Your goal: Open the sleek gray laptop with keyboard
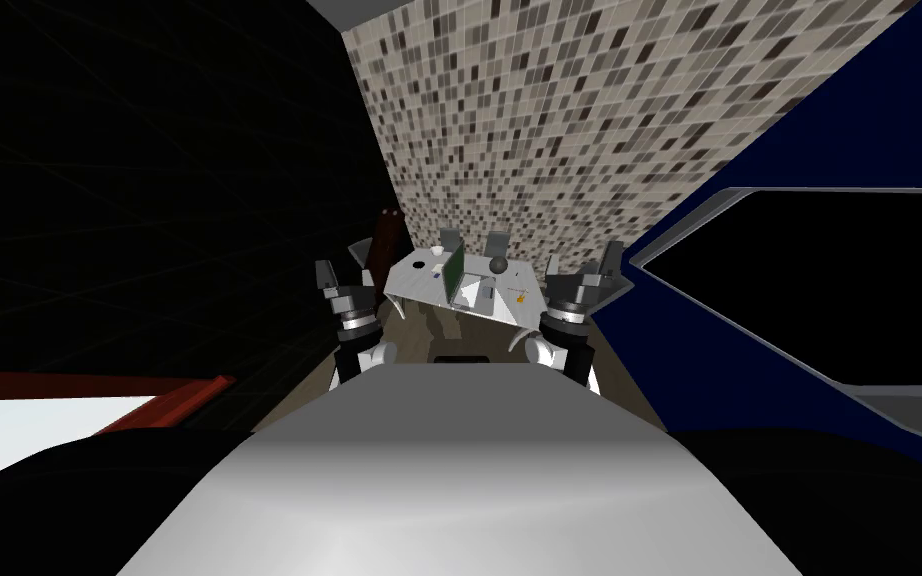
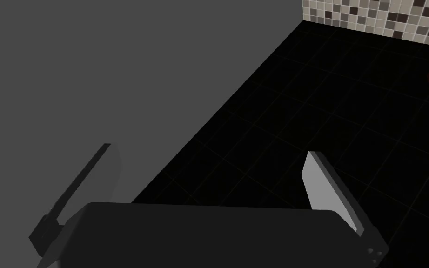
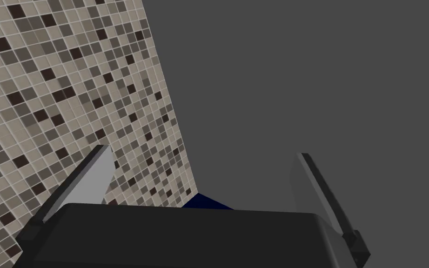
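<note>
1. Since the table (image 1: 411, 282) lies well ahead of both arms, the reach has not begun and nothing is touched.
2. The laptop (image 1: 456, 268) sits near the table's middle, between a small bowl (image 1: 437, 250) and a dark ball (image 1: 498, 264). A green panel stands up from a flat gray slab there. I judge this may be a lid already raised, but it is too small to be sure.
3. The left gripper (image 2: 209, 186) has its fingers spread wide and carries nothing. It is held up short of the table's left side.
4. The right gripper (image 3: 204, 186) is likewise spread and empty, held up short of the table's right side.
5. Left to do, as I judge it: drive closer, check the lid, and if it proves closed, bring one gripper to its front edge and lift.
</note>
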Controlling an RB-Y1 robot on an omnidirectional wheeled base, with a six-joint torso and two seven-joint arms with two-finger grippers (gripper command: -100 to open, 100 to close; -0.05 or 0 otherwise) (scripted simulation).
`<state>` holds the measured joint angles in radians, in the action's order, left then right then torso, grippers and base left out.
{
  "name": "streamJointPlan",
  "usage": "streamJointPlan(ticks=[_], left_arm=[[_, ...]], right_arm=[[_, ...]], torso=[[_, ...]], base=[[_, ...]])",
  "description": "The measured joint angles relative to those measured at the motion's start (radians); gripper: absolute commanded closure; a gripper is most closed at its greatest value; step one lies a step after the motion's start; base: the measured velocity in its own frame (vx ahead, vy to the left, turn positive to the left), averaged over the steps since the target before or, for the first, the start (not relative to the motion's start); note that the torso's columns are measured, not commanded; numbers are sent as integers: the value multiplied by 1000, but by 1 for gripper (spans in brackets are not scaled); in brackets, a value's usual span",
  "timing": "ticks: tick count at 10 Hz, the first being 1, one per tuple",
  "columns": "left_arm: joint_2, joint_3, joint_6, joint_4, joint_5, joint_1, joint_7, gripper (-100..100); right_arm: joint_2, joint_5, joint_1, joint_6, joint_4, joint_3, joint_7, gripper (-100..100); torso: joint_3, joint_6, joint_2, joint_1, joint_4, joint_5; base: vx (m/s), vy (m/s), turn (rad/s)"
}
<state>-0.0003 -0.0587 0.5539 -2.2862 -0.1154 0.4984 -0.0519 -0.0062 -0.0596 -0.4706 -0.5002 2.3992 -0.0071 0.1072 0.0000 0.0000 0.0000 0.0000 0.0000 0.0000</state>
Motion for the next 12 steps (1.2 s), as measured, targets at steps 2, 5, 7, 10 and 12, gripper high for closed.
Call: streamJointPlan(ticks=[2,5,7,10,12], left_arm=[[0,0,0,0,0,0,0,0],[0,0,0,0,0,0,0,0],[0,0,0,0,0,0,0,0],[0,0,0,0,0,0,0,0],[0,0,0,0,0,0,0,0]], right_arm=[[0,0,0,0,0,0,0,0],[0,0,0,0,0,0,0,0],[0,0,0,0,0,0,0,0],[0,0,0,0,0,0,0,-100],[-42,5,9,10,-7,3,-5,-100]], torso=[[-209,0,104,0,105,0],[-644,0,322,0,322,0],[-939,0,470,0,470,0],[-1382,0,691,0,691,0],[-1471,0,734,2,734,1]], base=[[0,0,0],[0,0,0],[0,0,0],[4,8,-8],[16,59,-40]])
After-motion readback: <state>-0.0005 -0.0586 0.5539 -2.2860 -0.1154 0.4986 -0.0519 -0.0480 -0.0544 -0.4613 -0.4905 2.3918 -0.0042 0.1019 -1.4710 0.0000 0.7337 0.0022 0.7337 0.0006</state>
